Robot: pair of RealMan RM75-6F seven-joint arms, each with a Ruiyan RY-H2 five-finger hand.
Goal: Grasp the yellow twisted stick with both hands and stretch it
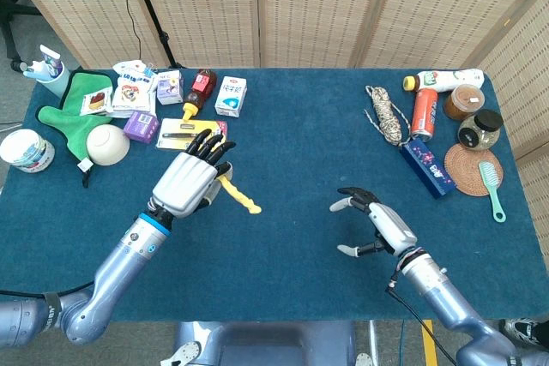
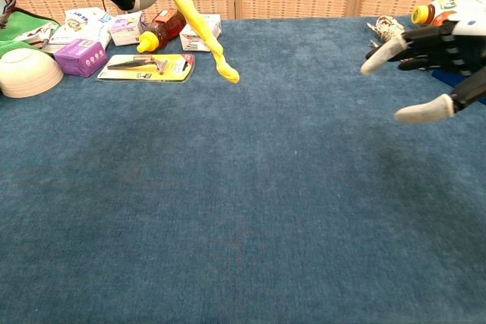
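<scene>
Fingers of the left hand (image 1: 190,179) pinch one end of the yellow twisted stick (image 1: 238,195), holding it off the blue table (image 1: 292,237); fingers of the right hand (image 1: 371,222) are spread apart and grasp nothing.

From the overhead head view, the table fills most of the picture. The left arm enters from 7 o'clock and its hand sits left of center, with the free end of the stick pointing toward 4 o'clock. The right arm enters from 5 o'clock, and its hand lies well apart from the stick.

The chest view shows what the overhead one hides: the stick hangs in the air, slanting down from the left hand at 11 o'clock, its lower tip clear of the cloth. There the left hand is mostly cut off by the top edge, and the right hand shows only at 2 o'clock.

At 10 o'clock lie a green cloth (image 1: 70,113), a white bowl (image 1: 107,144) and small cartons. At 2 o'clock sit a rope bundle (image 1: 386,115), an orange can (image 1: 424,113) and jars.
</scene>
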